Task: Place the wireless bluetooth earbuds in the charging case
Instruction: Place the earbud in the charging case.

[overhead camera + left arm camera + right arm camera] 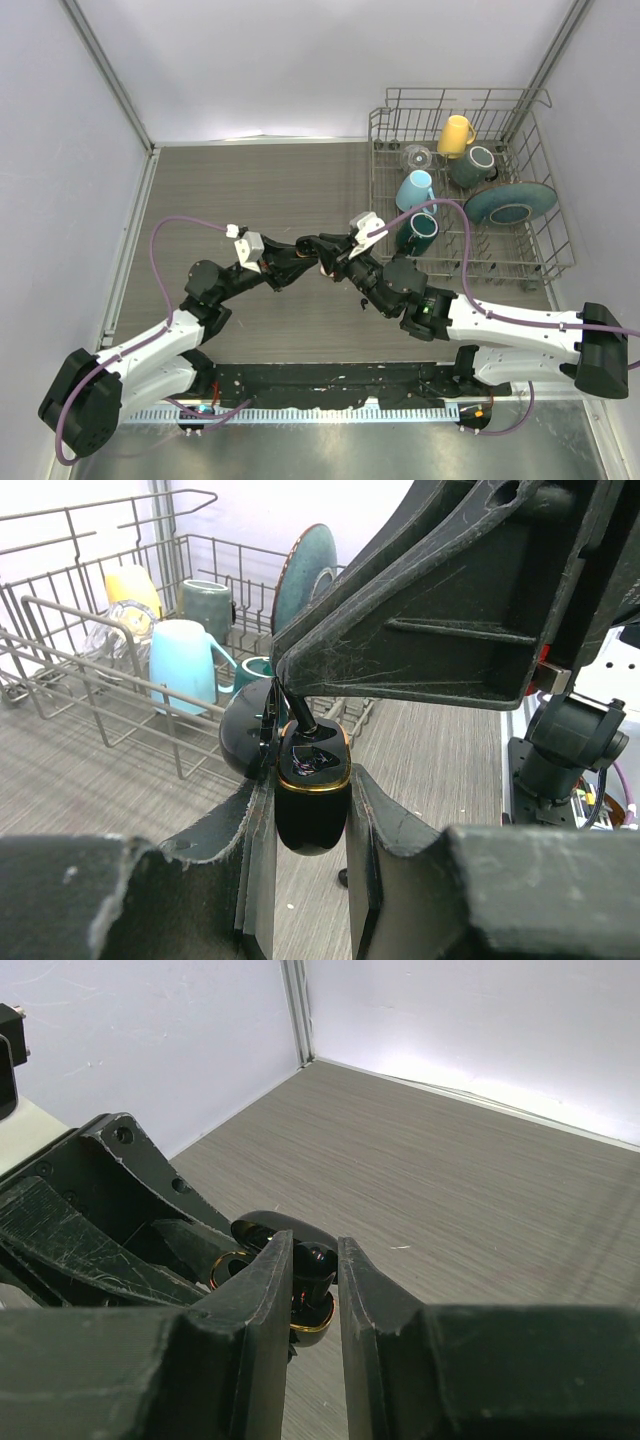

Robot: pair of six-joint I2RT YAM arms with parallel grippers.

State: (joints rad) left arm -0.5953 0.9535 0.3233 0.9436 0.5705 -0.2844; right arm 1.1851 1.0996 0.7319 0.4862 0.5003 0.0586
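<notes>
My left gripper (316,256) is shut on a black charging case (312,825) with a gold rim, and holds it above the table with its lid (244,742) open to the back. My right gripper (340,266) meets it from the right, shut on a black earbud (320,1263) that stands stem-down in the case's opening (318,1332). In the left wrist view the right gripper's fingers (450,620) fill the top and a thin black stem (297,712) reaches into the case. A small dark object (343,877) lies on the table below. No white earbuds are in view.
A wire dish rack (545,215) stands at the back right, holding a yellow mug (456,134), a dark teal mug (472,166), a light blue mug (414,189), a teal mug (418,231), a glass (417,156) and a teal plate (510,203). The table is wood-grained.
</notes>
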